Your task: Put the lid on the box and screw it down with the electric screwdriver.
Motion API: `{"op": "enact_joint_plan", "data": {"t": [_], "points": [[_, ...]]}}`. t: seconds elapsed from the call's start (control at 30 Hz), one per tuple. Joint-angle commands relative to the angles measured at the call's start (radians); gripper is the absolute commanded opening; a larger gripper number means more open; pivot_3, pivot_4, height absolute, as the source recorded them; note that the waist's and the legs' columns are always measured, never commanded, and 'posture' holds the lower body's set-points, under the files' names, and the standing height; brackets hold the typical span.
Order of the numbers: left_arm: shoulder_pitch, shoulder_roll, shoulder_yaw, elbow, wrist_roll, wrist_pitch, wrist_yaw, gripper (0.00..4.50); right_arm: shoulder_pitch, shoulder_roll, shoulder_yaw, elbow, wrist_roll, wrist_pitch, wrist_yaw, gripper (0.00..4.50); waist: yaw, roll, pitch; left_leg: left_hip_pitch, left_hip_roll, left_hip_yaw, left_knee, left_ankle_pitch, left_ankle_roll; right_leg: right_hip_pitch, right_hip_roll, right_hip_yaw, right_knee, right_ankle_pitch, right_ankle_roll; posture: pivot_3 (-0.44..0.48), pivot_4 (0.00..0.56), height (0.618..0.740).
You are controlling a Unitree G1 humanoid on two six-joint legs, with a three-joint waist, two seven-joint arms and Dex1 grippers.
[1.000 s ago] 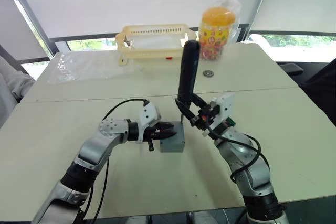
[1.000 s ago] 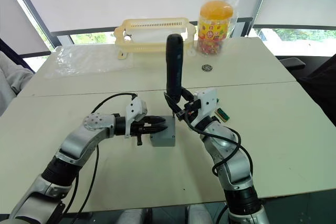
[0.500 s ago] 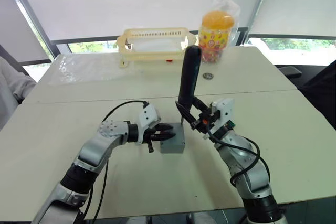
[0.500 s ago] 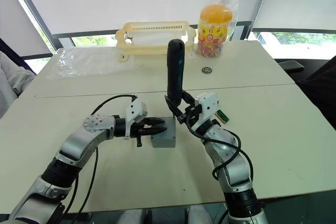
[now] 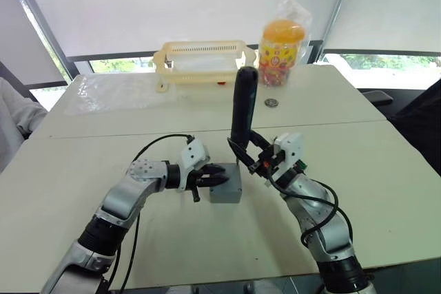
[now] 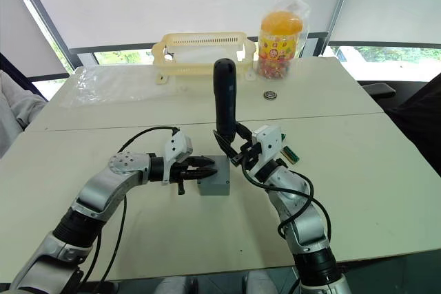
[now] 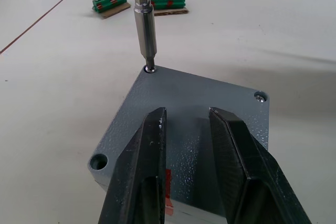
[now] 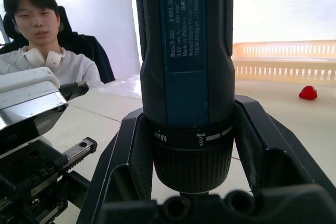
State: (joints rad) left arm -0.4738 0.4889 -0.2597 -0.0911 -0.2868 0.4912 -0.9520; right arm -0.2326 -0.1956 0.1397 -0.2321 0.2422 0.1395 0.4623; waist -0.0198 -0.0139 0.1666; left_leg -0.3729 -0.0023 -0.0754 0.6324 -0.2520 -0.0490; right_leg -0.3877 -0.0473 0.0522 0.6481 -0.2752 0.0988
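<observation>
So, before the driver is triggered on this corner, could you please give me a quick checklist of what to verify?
1. Lid seated on the box: ok, it lies flush.
2. Bit of the electric screwdriver in the corner screw: ok, the tip sits on it.
3. Screwdriver upright: ok, near vertical in the head views.
4. Right gripper clamped on the screwdriver: ok, a finger on each side.
5. Left gripper steadying the lid: cannot tell whether the fingertips press it.
6. Other screws: one corner has a screw, another hole is empty; not ok yet.

Silver arms; black cables; black-fingered hands.
</observation>
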Motion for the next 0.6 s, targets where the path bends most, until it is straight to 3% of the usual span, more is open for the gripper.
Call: {"op": "enact_joint_plan", "data": {"t": [0.03,0.6], "points": [[0.014,0.008,-0.003,-0.005,0.013,0.009,0.004,1.25,0.046,-0.021,0.029,0.086,-0.027,0.066,0.013,1.76,0.000,0.000,-0.002,0.000,0.000,0.000,0.000,0.000,0.000,0.000,0.000,0.000,0.000,0.000,0.000,0.000,0.150,0.740],[0.025,0.008,-0.001,-0.021,0.011,0.022,0.010,1.25,0.060,-0.021,0.034,0.094,-0.017,0.121,0.022,1.76,0.000,0.000,-0.009,0.000,0.000,-0.001,-0.002,0.000,0.000,0.000,0.000,0.000,-0.001,-0.003,-0.001,0.000,0.150,0.740]]}}
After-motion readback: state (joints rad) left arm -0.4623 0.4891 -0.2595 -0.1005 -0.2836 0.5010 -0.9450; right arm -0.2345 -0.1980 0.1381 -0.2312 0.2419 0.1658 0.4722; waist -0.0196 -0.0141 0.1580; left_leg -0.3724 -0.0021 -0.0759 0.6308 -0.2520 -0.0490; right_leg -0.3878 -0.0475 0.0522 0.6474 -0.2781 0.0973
